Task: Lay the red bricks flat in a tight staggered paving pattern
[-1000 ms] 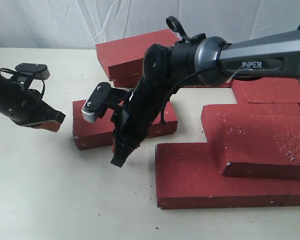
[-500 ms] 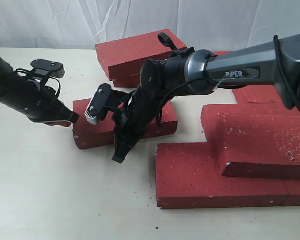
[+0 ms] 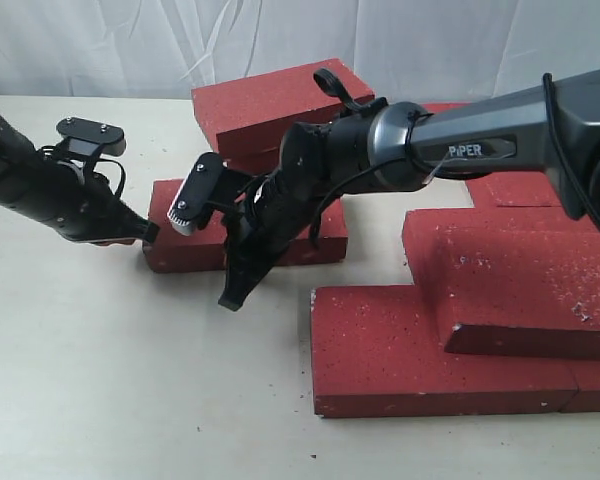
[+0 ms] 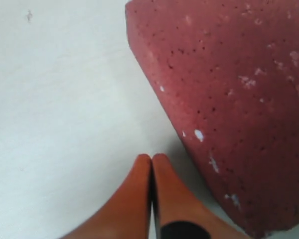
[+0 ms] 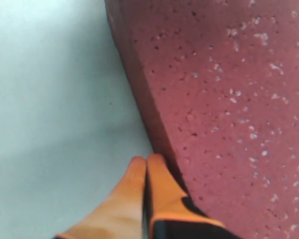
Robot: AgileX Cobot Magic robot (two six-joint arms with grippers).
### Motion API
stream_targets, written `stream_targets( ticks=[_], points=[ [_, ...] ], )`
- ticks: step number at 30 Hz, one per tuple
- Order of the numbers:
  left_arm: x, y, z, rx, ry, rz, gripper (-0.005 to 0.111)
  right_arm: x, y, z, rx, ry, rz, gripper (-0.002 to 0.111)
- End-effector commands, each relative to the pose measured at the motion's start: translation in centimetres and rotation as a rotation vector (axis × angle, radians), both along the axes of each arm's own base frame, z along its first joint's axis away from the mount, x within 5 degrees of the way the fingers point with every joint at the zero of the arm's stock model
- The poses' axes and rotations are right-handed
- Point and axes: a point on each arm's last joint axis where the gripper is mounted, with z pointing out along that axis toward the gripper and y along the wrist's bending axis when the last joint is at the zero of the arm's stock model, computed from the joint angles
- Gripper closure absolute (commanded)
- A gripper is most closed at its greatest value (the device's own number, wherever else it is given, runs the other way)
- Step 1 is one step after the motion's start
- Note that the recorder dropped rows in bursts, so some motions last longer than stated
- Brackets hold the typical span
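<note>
Lying flat left of centre on the pale table [image 3: 90, 390], 1 red brick [image 3: 183, 250] has the left gripper [image 3: 142, 234] at its left end and the right gripper [image 3: 232, 296] against its near edge. Each gripper's orange fingers [image 4: 137, 194] are pressed together, holding nothing. More red bricks [image 3: 400, 350] fill the lower right and upper centre of the exterior view.

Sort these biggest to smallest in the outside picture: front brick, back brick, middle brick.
1. Front brick, nearest the camera.
2. Middle brick, partly hidden by the right arm.
3. Back brick.
Being nearer makes the front one look larger, so their true sizes may match.
</note>
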Motion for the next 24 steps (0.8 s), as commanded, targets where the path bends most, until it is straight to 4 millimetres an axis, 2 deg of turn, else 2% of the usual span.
stream_targets(
  ticks=[1, 4, 8, 18, 21, 24],
  points=[
    [0.3, -0.2, 0.2, -0.010, -0.010, 0.007, 0.107, 1.1, -0.7, 0.2, -0.009, -0.051, -0.049, 0.108],
    [0.3, -0.1, 0.3, -0.005, -0.020, 0.013, 0.107, 1.9, -1.2, 0.4, 0.012, -0.065, -0.103, 0.108],
    [0.5, 0.0, 0.3, 0.002, -0.035, 0.021, 0.107, 1.7, -1.2, 0.3, 0.015, -0.044, -0.110, 0.108],
    [0.7, 0.0, 0.4, -0.007, -0.053, 0.058, 0.107, 0.1, -0.5, 1.7, 0.010, 0.022, -0.073, 0.108],
    [0.7, -0.1, 0.5, -0.021, -0.036, 0.046, 0.107, -0.2, -1.2, 2.6, -0.071, -0.002, -0.001, 0.108],
    [1.0, -0.4, 1.0, -0.031, -0.033, 0.018, 0.107, 0.0, -2.9, 3.8, -0.153, 0.015, -0.002, 0.108]
  ],
)
